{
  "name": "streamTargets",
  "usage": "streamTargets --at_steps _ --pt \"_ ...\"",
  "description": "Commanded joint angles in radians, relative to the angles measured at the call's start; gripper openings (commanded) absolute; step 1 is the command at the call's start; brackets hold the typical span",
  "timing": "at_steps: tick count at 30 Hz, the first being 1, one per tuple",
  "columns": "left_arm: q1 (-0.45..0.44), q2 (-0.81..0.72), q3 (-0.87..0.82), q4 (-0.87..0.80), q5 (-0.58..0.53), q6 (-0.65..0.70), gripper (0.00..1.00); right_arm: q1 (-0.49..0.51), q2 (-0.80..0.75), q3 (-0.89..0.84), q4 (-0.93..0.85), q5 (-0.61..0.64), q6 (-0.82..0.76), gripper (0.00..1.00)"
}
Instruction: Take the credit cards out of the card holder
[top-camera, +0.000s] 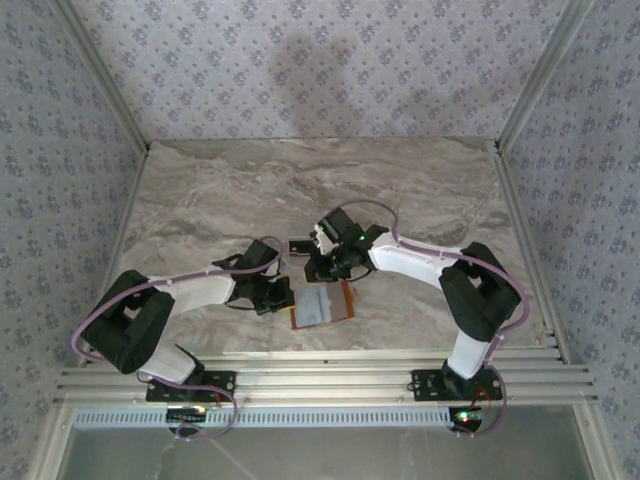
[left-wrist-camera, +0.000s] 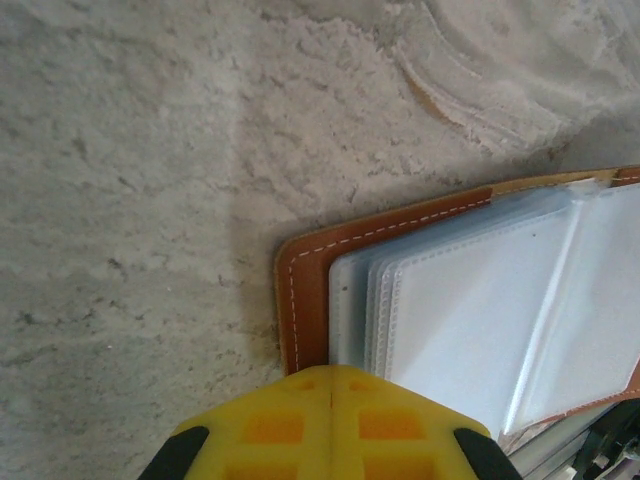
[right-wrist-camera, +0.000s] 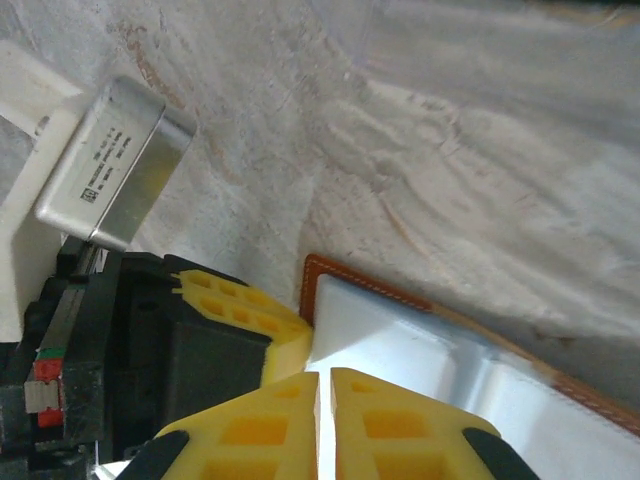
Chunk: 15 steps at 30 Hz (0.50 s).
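In the top view you find your left claw (top-camera: 277, 296) a little left of the centre, low on the marbled surface (top-camera: 200, 190). In its wrist view the two yellow fingers (left-wrist-camera: 280, 425) are pressed together, with their tips at the left brown border of the card holder (left-wrist-camera: 303, 300). The card holder lies open just right of this claw, with its clear sleeves facing up. Further right, your right claw (right-wrist-camera: 325, 385) has its fingers almost together over a sleeve; it is still above the sleeve and does not pinch it.
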Motion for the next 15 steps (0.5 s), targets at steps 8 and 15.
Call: streamTargets --at_steps 8,15 --pt "-0.007 0.016 0.002 -0.014 -0.002 0.008 0.00 0.077 0.095 -0.025 0.069 -0.029 0.119 0.10" --pt "-0.007 0.010 0.009 -0.028 0.000 0.012 0.00 0.108 0.148 -0.011 0.101 -0.054 0.145 0.10"
